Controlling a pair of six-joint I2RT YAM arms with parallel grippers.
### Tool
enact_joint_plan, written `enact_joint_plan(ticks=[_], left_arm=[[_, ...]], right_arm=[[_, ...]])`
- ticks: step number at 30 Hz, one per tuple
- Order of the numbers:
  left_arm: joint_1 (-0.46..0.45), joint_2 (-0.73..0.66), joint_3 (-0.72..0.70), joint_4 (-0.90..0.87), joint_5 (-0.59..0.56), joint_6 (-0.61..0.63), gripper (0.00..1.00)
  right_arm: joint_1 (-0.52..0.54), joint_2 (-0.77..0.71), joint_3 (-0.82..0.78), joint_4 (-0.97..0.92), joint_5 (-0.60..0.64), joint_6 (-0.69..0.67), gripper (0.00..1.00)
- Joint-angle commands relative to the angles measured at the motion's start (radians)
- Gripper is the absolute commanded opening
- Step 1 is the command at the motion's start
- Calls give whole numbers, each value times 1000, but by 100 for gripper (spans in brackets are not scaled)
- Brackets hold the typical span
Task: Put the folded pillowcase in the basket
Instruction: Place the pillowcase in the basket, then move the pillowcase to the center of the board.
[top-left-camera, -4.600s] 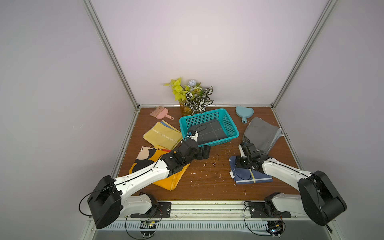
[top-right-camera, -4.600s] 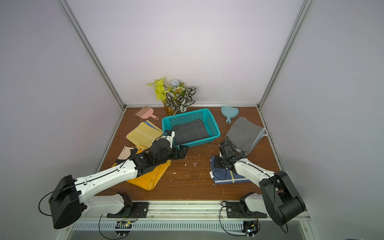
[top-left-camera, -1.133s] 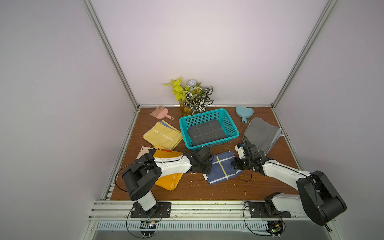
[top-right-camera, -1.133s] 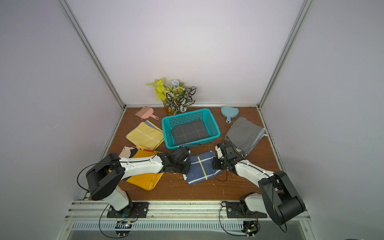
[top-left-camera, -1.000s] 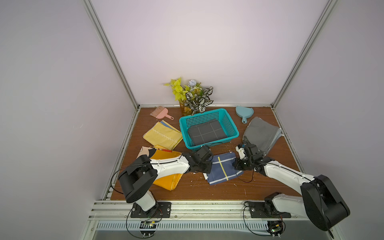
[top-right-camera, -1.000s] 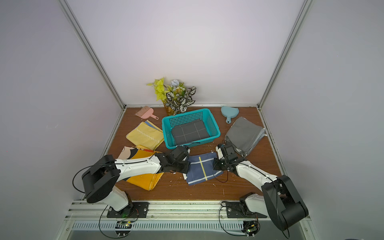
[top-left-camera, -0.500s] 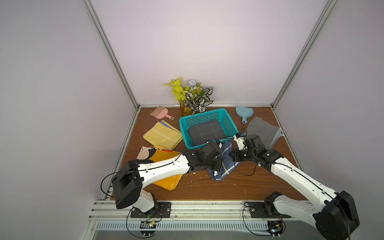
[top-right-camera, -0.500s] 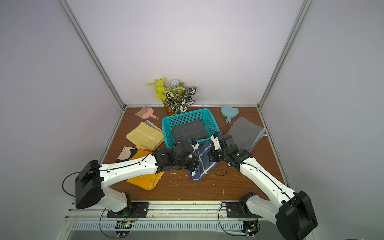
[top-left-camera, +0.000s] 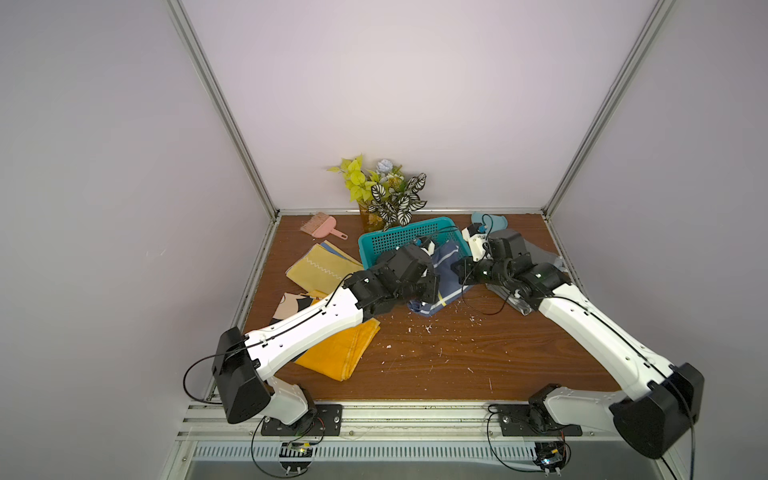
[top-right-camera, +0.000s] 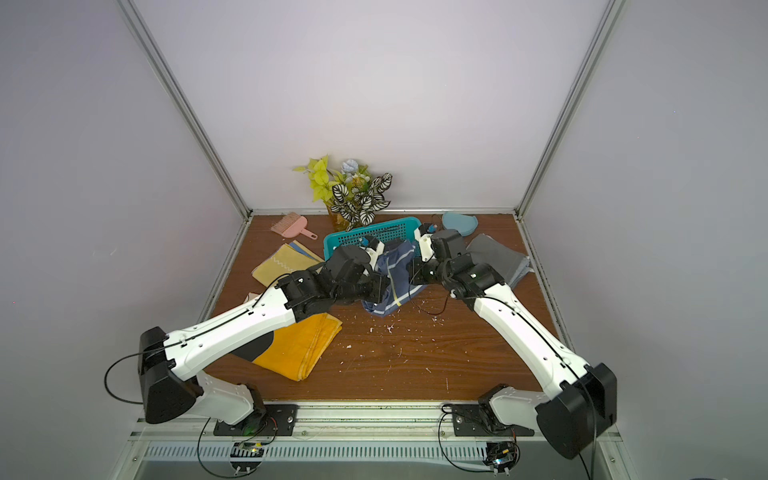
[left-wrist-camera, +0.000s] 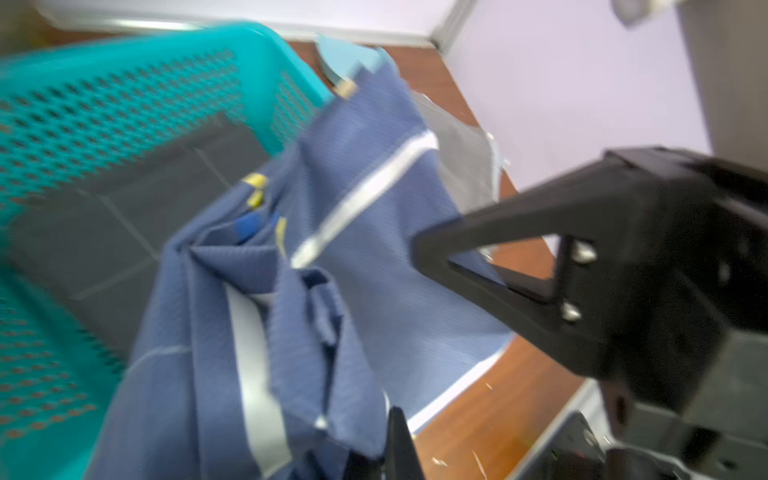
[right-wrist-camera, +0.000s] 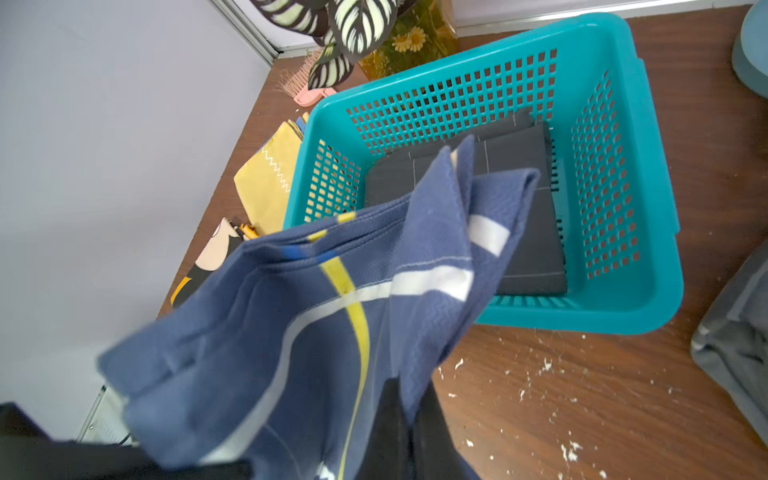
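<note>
**Transfer stage, both arms.** The navy blue folded pillowcase with white and yellow stripes (top-left-camera: 446, 266) hangs slack between the left gripper (top-left-camera: 432, 291) and the right gripper (top-left-camera: 464, 272). Each gripper is clenched on one edge of the cloth. The upper fold reaches the near rim of the rectangular teal perforated plastic basket (top-left-camera: 390, 241). The lower corner droops close to the brown wooden table (top-left-camera: 436, 361) in front of the basket; whether it touches cannot be told. In the right wrist view a dark grey folded cloth (right-wrist-camera: 523, 232) already lies on the basket floor.

A second ago the pillowcase lies flat on the table, pinched at both sides. Half a second ago it is only partly raised. The lift therefore appears done and the carry begun. Clearing the rim, lowering and letting go probably remain. The folds look looser than when the cloth lay flat.
</note>
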Motion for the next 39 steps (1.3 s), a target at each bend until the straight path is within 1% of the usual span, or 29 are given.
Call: enact_joint_plan(ticks=[1, 7, 10, 15, 20, 22, 23, 24, 25, 26, 27, 29, 30, 31, 32, 34, 35, 36, 37, 38, 39], left_arm=[[97, 22, 27, -13, -16, 86, 1], [259, 85, 17, 72, 41, 144, 1], [311, 123, 9, 117, 60, 164, 1], [353, 189, -1, 162, 66, 180, 1], [371, 255, -11, 182, 50, 177, 1], [373, 278, -16, 185, 45, 180, 1], [373, 289, -18, 186, 43, 180, 1], [373, 299, -19, 188, 40, 182, 1], [373, 306, -23, 191, 30, 183, 8], [373, 312, -25, 191, 17, 180, 31], [374, 315, -26, 188, 0, 177, 50], [374, 311, -26, 184, -34, 171, 78], [375, 304, -27, 185, -50, 171, 92], [376, 298, -26, 185, -60, 171, 97], [374, 289, -21, 180, -72, 172, 100], [374, 267, -12, 174, -93, 171, 100], [375, 254, -8, 174, -100, 167, 100], [375, 236, -7, 174, -102, 163, 100], [375, 221, -8, 178, -101, 158, 100], [375, 203, -13, 182, -96, 157, 100], [375, 184, -19, 187, -89, 155, 100]], right_arm=[[-14, 104, 77, 52, 18, -62, 0], [-51, 280, 187, 118, 12, -90, 0], [-68, 360, 230, 145, 6, -105, 0], [-86, 496, 311, 155, -4, -134, 0], [-97, 596, 371, 156, 5, -142, 2], [-104, 625, 385, 155, 4, -141, 6], [-104, 639, 392, 156, 2, -141, 12], [-104, 650, 396, 155, 2, -143, 21], [-105, 658, 400, 155, 4, -144, 31], [-106, 662, 404, 155, 12, -146, 38], [-106, 663, 406, 157, 21, -148, 42], [-106, 655, 410, 158, 33, -151, 52], [-106, 646, 416, 155, 34, -155, 55], [-105, 634, 419, 154, 35, -157, 57], [-104, 618, 418, 152, 37, -161, 59], [-105, 573, 409, 152, 54, -167, 65], [-105, 545, 401, 149, 68, -171, 66], [-106, 514, 386, 148, 86, -176, 79], [-106, 482, 369, 149, 106, -181, 84], [-106, 447, 342, 150, 143, -189, 98], [-110, 408, 308, 152, 186, -198, 99]])
